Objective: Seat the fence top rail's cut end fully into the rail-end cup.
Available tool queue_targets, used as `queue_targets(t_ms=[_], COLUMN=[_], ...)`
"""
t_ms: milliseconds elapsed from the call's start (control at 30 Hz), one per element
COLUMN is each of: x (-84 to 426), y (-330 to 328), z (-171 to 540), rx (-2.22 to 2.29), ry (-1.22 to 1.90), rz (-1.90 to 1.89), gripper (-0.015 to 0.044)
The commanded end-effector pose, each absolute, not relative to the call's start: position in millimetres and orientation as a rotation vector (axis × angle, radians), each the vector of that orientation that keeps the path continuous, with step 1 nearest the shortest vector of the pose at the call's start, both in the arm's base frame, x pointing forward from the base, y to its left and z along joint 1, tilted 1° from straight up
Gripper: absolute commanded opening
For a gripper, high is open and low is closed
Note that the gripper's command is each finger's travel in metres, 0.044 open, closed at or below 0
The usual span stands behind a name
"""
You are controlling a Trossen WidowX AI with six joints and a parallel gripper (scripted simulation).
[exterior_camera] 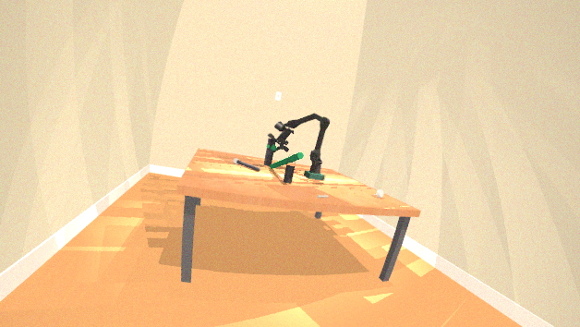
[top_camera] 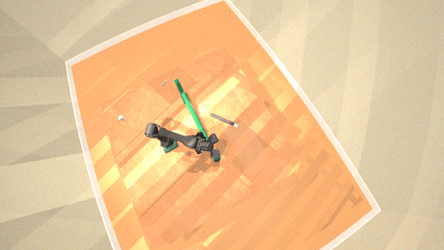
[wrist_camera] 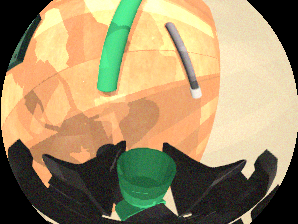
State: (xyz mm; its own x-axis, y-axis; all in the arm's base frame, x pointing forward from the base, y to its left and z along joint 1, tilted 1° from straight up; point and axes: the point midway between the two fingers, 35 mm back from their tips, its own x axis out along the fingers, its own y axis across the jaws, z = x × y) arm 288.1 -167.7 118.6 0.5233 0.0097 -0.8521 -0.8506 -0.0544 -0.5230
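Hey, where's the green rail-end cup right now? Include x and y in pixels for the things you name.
In the wrist view, the rail-end cup (wrist_camera: 146, 187) sits low, near center, between the gripper's (wrist_camera: 145, 146) two black fingers.

And there's the arm, rising from its green base (top_camera: 171, 150) (exterior_camera: 319, 177), the lower arm (exterior_camera: 320, 145) nearly upright with a slight lean. Up top, the elbow (top_camera: 151, 130) (exterior_camera: 324, 122) is bent, and the forearm (top_camera: 174, 135) (exterior_camera: 302, 120) arches out and over. The wrist (top_camera: 192, 142) (exterior_camera: 285, 135) tips downward, carrying the gripper (top_camera: 209, 145) (exterior_camera: 274, 145) (wrist_camera: 144, 145) low at the far end. Its two black fingers stand partly apart, one on each side, shut on what's between them.
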Motion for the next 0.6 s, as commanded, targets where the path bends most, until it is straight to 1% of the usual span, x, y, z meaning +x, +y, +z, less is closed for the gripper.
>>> queue_targets(t_ms=[0, 267, 433, 567], x=[288.1, 288.0, 285.4, 286.8], y=[-167.7, -145.9, -127.5, -125.4], z=[118.6, 140.0, 157.1, 155.6], rx=[-1.464, -1.463, -1.461, -1.420], ry=[0.770, 0.771, 0.771, 0.780], rz=[0.828, 0.829, 0.828, 0.812], gripper=[0.0236, 0.0440, 0.0440, 0.0440])
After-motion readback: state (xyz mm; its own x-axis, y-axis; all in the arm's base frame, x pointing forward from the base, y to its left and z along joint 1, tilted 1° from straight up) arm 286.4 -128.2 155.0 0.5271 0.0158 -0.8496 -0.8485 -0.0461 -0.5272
